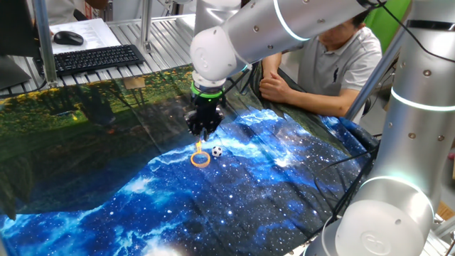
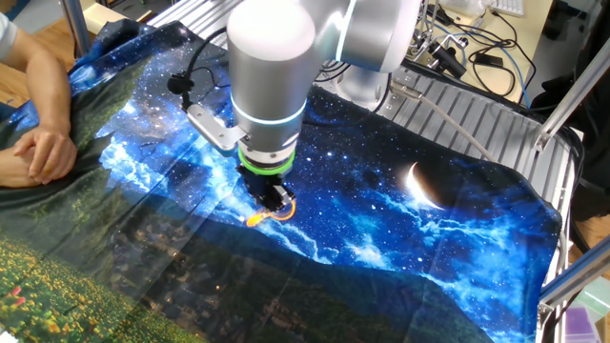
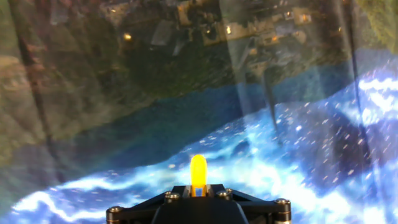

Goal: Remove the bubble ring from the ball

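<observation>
My gripper (image 1: 204, 132) is shut on the short handle of the orange-yellow bubble ring (image 1: 200, 158). The hoop hangs just below the fingertips, at or just above the blue cloth (image 1: 270, 199). The tiny black-and-white ball (image 1: 217, 151) sits on the cloth just right of the hoop, outside it. In the other fixed view the gripper (image 2: 276, 198) stands over the ring (image 2: 259, 218) and the ball is hidden. In the hand view the yellow handle (image 3: 198, 169) sticks out from between the closed jaws of the gripper (image 3: 198, 188).
A seated person's forearms (image 1: 281, 85) rest on the table's far edge, also seen in the other fixed view (image 2: 43, 143). A keyboard (image 1: 96, 58) and mouse (image 1: 68, 37) lie beyond the cloth. The lower part of my arm (image 1: 405, 142) stands at the right.
</observation>
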Available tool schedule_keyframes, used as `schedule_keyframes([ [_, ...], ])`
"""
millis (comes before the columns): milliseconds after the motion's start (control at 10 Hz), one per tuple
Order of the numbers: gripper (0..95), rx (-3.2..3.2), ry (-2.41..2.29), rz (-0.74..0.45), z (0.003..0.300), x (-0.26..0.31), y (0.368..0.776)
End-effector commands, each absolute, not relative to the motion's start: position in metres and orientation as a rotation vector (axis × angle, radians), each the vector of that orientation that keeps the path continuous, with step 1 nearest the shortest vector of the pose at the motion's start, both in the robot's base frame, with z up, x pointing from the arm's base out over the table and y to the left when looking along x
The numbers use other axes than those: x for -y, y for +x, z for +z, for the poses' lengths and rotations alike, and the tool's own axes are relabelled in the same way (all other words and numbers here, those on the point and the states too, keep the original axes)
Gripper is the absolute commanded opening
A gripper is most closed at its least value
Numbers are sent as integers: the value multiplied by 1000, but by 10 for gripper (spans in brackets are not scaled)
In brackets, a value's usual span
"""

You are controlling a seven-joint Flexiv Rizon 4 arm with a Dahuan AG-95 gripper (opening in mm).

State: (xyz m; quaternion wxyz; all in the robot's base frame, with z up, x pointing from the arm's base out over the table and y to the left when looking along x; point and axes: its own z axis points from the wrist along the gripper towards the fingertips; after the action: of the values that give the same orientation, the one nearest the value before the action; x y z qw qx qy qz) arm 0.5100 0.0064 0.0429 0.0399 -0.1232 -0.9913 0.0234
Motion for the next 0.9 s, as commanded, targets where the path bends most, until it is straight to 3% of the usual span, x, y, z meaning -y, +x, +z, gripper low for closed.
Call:
schedule_keyframes([
  [100,380,3035,-378,66,45,-13,509],
  [200,0,3035,-380,67,47,-17,508],
  [900,0,3043,-408,33,47,-24,498],
])
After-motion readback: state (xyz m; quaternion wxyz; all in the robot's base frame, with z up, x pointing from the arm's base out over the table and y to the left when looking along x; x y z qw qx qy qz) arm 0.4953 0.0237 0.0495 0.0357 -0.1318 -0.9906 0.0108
